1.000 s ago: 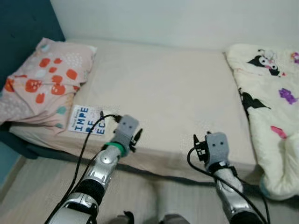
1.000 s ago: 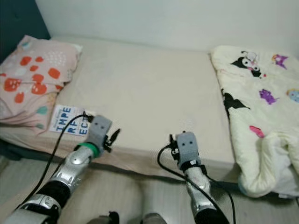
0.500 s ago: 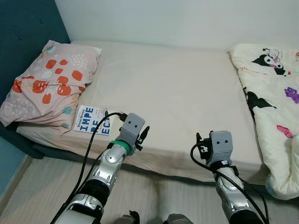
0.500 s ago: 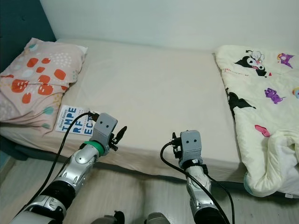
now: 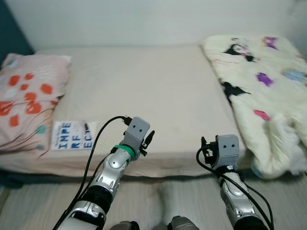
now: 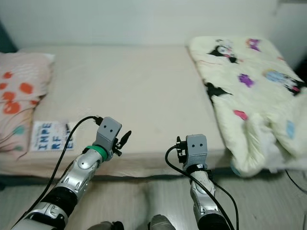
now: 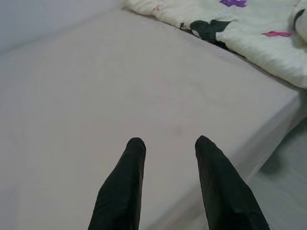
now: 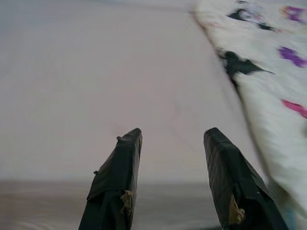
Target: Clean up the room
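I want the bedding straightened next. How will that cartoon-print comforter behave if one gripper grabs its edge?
The comforter looks puffy and crumpled, so it will probably flop and drape rather than lift as one piece. It covers much of the bed on the robot's right side, so it is likely bulky yet light. Its near end hangs over the mattress edge and may slide off.
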Robot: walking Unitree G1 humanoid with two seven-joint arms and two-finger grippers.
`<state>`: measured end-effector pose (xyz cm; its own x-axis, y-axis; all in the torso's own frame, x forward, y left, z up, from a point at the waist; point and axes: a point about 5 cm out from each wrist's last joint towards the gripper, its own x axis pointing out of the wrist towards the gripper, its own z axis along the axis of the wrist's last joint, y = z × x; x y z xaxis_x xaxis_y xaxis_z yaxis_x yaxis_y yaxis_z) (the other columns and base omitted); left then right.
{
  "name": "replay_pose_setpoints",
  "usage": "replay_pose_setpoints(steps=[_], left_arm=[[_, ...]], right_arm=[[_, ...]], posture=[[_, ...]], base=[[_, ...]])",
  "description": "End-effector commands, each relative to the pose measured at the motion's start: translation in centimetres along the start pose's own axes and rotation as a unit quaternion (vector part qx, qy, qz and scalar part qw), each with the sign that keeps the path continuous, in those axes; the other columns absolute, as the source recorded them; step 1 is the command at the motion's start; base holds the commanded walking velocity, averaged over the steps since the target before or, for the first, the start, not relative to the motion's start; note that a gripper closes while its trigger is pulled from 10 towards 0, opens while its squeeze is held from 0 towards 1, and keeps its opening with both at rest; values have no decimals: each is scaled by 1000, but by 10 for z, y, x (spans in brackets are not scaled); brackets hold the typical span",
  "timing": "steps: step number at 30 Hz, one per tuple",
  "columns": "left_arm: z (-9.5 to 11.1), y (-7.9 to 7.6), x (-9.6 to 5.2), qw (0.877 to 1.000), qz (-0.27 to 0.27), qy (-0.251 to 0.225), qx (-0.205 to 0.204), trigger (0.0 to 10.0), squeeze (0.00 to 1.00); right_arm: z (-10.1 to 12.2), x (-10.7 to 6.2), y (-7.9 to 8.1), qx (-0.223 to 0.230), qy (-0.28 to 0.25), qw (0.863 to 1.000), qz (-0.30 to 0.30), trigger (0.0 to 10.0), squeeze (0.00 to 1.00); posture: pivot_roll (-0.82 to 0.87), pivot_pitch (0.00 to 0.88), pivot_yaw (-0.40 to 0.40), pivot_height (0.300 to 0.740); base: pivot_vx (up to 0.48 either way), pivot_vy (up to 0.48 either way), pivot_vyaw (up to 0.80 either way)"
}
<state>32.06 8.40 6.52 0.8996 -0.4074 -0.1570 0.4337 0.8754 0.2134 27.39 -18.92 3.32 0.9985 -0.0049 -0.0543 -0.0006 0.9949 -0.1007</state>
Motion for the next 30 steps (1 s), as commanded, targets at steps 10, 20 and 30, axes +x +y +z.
replay_pose_setpoints(steps=[10, 20, 30], left_arm=[[-10, 1, -6, 1000, 0, 22, 2, 10000, 0], [-10, 3, -7, 1000, 7, 23, -2, 10000, 0], [-10, -1, -8, 1000, -11, 14, 20, 10000, 0]], right_arm=[[0, 1, 5, 0, 3, 1000, 9, 10000, 0], [0, 2, 5, -1, 5, 1000, 12, 10000, 0], [0, 2, 5, -3, 6, 1000, 14, 10000, 0]], posture=[[-145, 19, 57, 740], [-142, 13, 53, 740], [-146, 8, 52, 740]], base=[[0, 0, 0], [0, 0, 0], [0, -169, 0]])
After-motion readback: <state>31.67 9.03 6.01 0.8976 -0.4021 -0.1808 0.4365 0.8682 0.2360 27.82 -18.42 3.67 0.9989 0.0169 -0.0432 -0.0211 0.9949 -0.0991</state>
